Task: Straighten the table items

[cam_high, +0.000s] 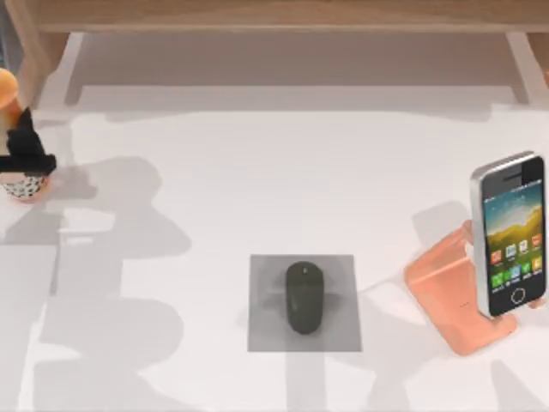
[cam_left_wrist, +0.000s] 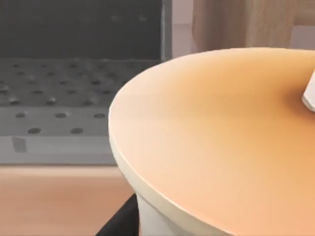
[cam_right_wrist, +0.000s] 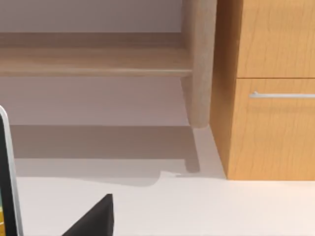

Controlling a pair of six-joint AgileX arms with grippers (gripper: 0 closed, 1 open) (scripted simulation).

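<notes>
The tall tan-orange cylinder (cam_high: 24, 182) with its speckled white base stands at the table's far left edge. My left gripper (cam_high: 27, 156) is shut around its middle. In the left wrist view its orange top (cam_left_wrist: 216, 137) looms very close. The dark-grey mouse (cam_high: 304, 297) lies lengthwise on the grey square pad (cam_high: 266, 330) at front centre. The smartphone (cam_high: 509, 233) leans screen-up on the salmon stand (cam_high: 446, 287) at the right. Its silver edge (cam_right_wrist: 9, 172) appears in the right wrist view beside a dark part of my right gripper (cam_right_wrist: 93, 219).
A wooden shelf (cam_high: 274, 17) runs along the back of the table. A wooden drawer unit with a metal handle (cam_right_wrist: 280, 95) stands at the back right. White table surface (cam_high: 257, 172) lies open between the cylinder and the stand.
</notes>
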